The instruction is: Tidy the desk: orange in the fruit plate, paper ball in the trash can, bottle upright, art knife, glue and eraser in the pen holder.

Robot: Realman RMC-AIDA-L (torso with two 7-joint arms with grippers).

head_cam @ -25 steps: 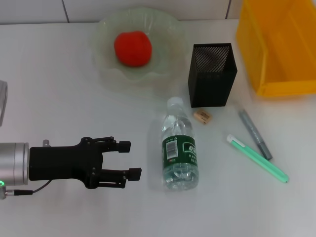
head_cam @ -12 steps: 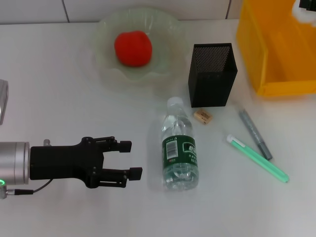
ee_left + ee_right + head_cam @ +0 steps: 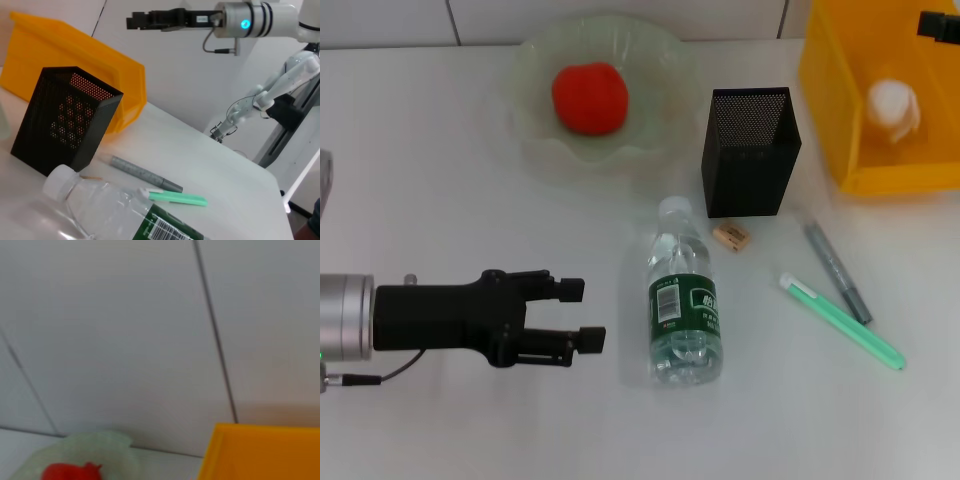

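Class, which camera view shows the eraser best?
The head view: the eraser lies in full sight beside the pen holder and the bottle. The left wrist view shows only a tan sliver behind the bottle cap; the right wrist view shows none of it.

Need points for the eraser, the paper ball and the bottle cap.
eraser (image 3: 730,235), head view: middle of its tan top face.
paper ball (image 3: 893,106), head view: centre of the white wad, inside the trash can (image 3: 900,178).
bottle cap (image 3: 673,209), head view: top of the white cap of the lying bottle (image 3: 685,305).
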